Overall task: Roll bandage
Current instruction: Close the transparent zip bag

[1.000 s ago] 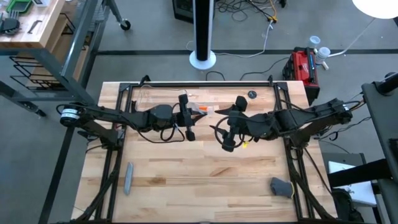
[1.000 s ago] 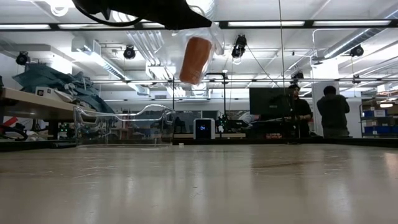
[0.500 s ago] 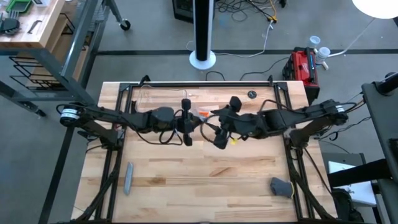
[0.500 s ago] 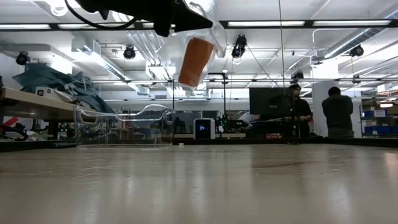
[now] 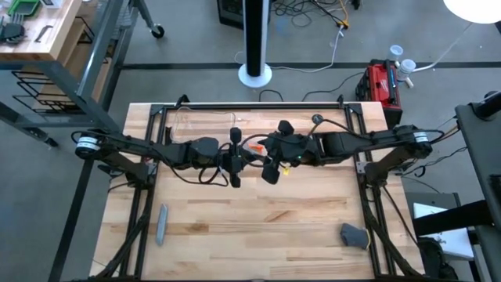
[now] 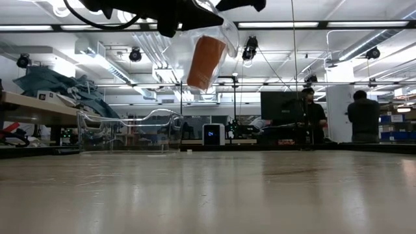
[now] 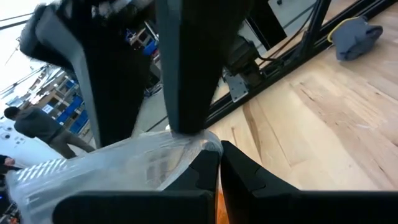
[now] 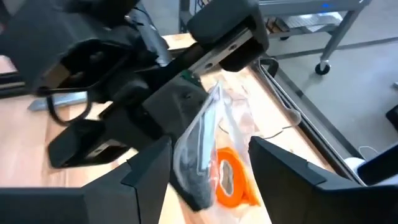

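My left gripper (image 5: 234,157) pinches crinkled clear plastic wrap (image 8: 217,118) (bandage (image 6: 205,62), a stubby orange roll, hangs inside); my right gripper (image 5: 274,153), fingers spread, hovers just beside it.

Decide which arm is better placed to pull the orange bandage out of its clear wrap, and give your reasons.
Probably the right. The left hand is shut on the plastic wrap, holding it above the table. The right hand is open, its fingers either side of the bandage.
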Robot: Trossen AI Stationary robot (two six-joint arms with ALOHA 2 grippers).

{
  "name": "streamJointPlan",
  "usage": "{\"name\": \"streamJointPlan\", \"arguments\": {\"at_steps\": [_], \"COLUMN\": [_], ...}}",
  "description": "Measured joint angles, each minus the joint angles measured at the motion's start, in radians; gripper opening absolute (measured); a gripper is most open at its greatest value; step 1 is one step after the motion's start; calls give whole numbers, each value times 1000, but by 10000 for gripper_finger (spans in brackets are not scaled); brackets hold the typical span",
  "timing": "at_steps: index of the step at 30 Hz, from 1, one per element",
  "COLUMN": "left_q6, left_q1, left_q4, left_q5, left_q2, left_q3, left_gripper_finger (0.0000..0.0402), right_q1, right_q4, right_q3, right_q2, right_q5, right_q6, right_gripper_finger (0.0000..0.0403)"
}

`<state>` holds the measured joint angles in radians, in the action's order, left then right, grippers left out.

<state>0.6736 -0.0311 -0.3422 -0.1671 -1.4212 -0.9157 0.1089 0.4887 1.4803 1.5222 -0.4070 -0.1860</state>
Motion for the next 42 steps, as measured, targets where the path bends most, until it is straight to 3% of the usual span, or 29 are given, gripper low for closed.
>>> {"name": "streamJointPlan", "arguments": {"at_steps": [6, 15, 18, 22, 24, 26, 31, 37, 42], "left_q6": [-2, -1, 3, -49, -142, -209, -321, -313, -316], "left_q1": [0, -3, -4, -6, -7, -6, -3, -1, -2], "left_q4": [2, 20, 22, 22, 20, 34, 66, 116, 131], "left_q5": [0, 9, 21, 27, 27, 50, 234, 259, 260], "left_q2": [0, 0, 0, 0, 0, 0, 19, 51, 93], "left_q3": [0, 0, 0, 0, 0, 0, 0, 0, 0], "left_gripper_finger": [0, 0, 0, 1, 6, 19, 83, 159, 172], "right_q1": [-17, -39, -43, -45, -47, -46, -47, -42, -21], "right_q4": [-22, -46, -45, -45, -42, -40, -23, -7, 66], "right_q3": [0, 0, 0, 0, 0, 0, -1, -3, -11], "right_q2": [27, 36, 36, 36, 36, 30, 4, -3, -10], "right_q5": [34, 41, 57, 50, 44, 40, 35, 44, 38], "right_q6": [4, 44, 53, 68, 78, 74, 76, 97, 103], "right_gripper_finger": [216, 184, 148, 42, 13, 8, 2, 1, 1]}}
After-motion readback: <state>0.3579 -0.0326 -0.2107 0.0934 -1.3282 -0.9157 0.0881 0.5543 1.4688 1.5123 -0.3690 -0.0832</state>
